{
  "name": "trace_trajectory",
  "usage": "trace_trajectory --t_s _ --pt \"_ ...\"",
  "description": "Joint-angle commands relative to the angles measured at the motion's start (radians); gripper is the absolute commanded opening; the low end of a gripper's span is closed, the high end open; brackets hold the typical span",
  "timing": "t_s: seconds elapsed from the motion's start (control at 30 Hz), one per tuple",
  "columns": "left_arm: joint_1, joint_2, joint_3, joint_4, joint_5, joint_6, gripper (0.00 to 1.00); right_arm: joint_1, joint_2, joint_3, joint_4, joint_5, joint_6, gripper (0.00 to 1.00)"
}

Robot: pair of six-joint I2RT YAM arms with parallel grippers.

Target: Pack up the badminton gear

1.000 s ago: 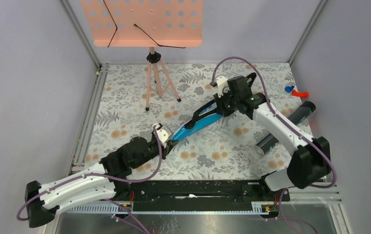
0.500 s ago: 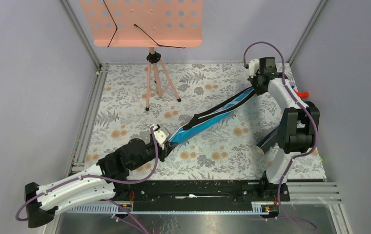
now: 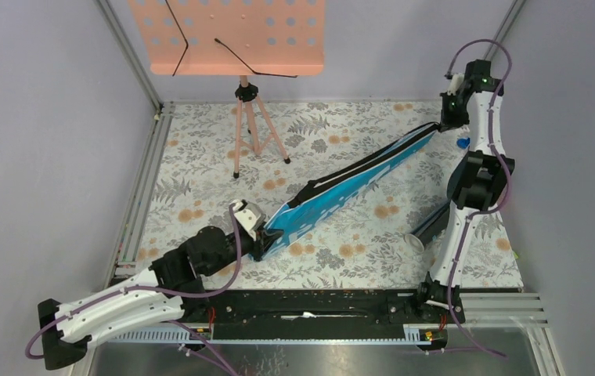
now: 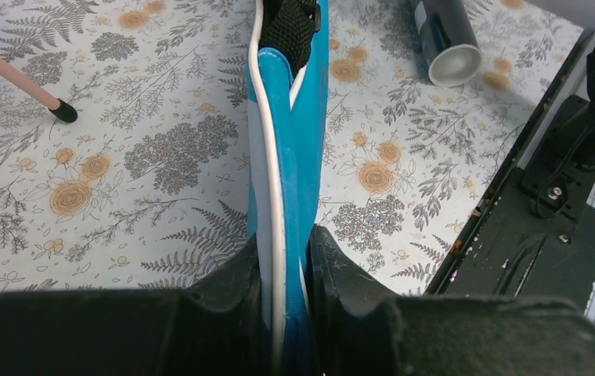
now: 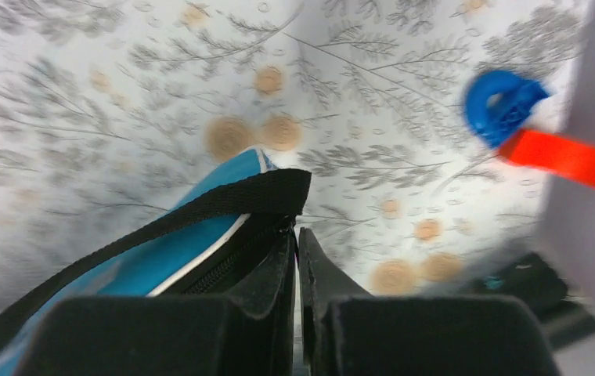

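- Blue fabric is clamped between the jaws of the left gripper [image 4: 286, 254], which bite the near end of the racket bag [image 3: 349, 184] at about 7 o'clock on the table [image 3: 200, 164]
- Right gripper [image 5: 296, 258] has its jaws pressed together on the bag's far tip, by the zip and black strap, at about 2 o'clock; whether a zip pull sits between them cannot be told
- Bag stretches between the two grippers as one long diagonal; it looks light, soft and floppy, likely to sag or fold if either end is let go, so seam or strap at the ends seem the sound holds, and slick fabric may slip from a shallow pinch
- Black tube [image 3: 429, 225] lies at 4 o'clock, near the bag but apart from it
- Room is tight at 2 o'clock, with the side wall [image 3: 568, 157] and a blue and red clip [image 5: 506, 102] just beside the right gripper; the music stand [image 3: 232, 35] guards 11 o'clock, leaving the middle and the 9 o'clock side open for moves
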Motion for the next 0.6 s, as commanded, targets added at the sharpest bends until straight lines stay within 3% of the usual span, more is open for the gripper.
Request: trace_trajectory --t_s 0.0,0.07,0.17,0.23,0.57 --pt "0.009 -0.078 0.000 -0.042 -0.106 -0.033 0.00 -0.163 0.154 0.352 -0.119 -0.124 0.422 0.00" --pt "0.009 -0.092 0.001 -0.044 -0.114 -0.039 0.00 -0.181 0.115 0.237 -0.016 -0.172 0.531 0.00" --pt "0.009 -0.104 0.000 -0.043 -0.125 -0.047 0.00 -0.188 -0.030 -0.104 0.266 -0.212 0.676 0.00" --pt "0.009 -0.107 0.000 -0.043 -0.125 -0.054 0.00 -0.189 -0.083 -0.244 0.391 -0.211 0.753 0.00" --pt "0.009 -0.089 0.014 -0.065 -0.102 -0.075 0.00 -0.190 -0.166 -0.536 0.577 -0.088 0.839 0.00"
